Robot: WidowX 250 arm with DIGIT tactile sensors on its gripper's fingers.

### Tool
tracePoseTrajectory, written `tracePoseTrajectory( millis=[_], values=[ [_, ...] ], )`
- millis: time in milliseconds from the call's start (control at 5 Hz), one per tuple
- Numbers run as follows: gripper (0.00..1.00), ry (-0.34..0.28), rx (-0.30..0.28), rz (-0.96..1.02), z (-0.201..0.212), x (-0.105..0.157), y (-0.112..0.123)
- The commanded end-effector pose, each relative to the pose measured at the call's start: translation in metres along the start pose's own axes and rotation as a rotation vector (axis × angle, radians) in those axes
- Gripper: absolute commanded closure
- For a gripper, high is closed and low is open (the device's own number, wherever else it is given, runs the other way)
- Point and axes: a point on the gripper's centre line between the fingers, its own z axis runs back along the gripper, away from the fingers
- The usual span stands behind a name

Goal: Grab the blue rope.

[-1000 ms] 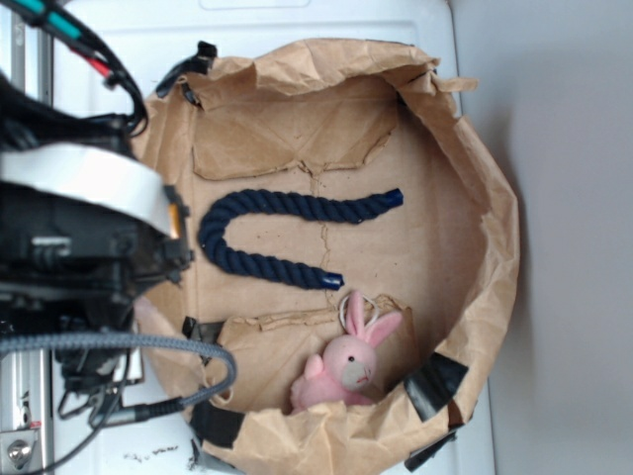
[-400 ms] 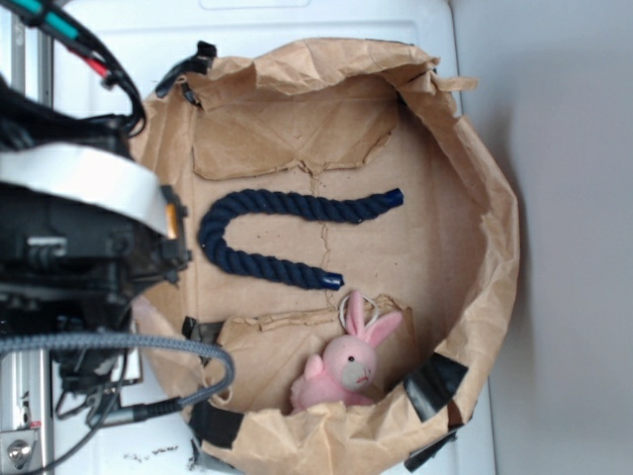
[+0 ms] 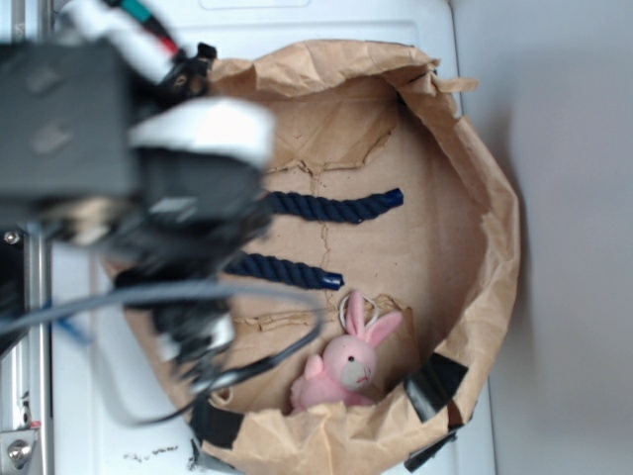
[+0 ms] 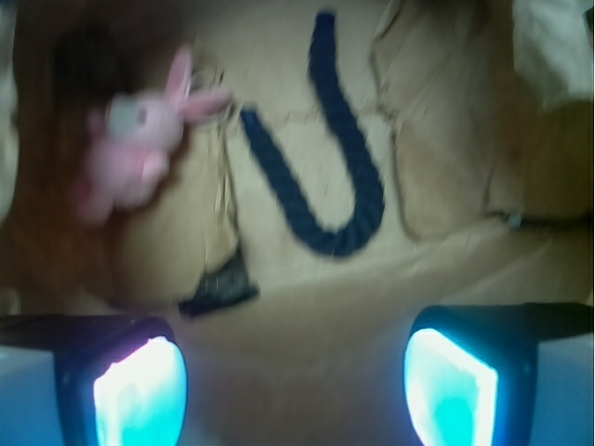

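Note:
The blue rope lies in a U on the floor of a brown paper bag. Its two arms point right, and my blurred arm hides the bend. In the wrist view the whole rope shows, dark navy, with the bend nearest to me. My gripper is open. Its two glowing pads stand wide apart with nothing between them. It hangs above the bag's near edge, short of the rope's bend and apart from it.
A pink bunny toy sits in the bag, close to the rope's lower end, and the bunny is at upper left in the wrist view. Crumpled bag walls ring the floor. Black tape patches the rim. Grey cables trail from my arm.
My arm has swung from the left edge to over the bag, and it now covers the rope's bend. Rope and bunny have not moved.

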Motion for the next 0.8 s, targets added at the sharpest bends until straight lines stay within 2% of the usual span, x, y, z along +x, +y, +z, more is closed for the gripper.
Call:
tracePoseTrajectory(
  millis=[0,200,600],
  values=[
    [0.00,-0.080,-0.005,-0.011,-0.001,0.034,0.007],
    [0.00,-0.062,0.059,-0.011,-0.028,0.040,0.009],
    [0.00,-0.062,0.059,-0.011,-0.028,0.040,0.009]
  ],
)
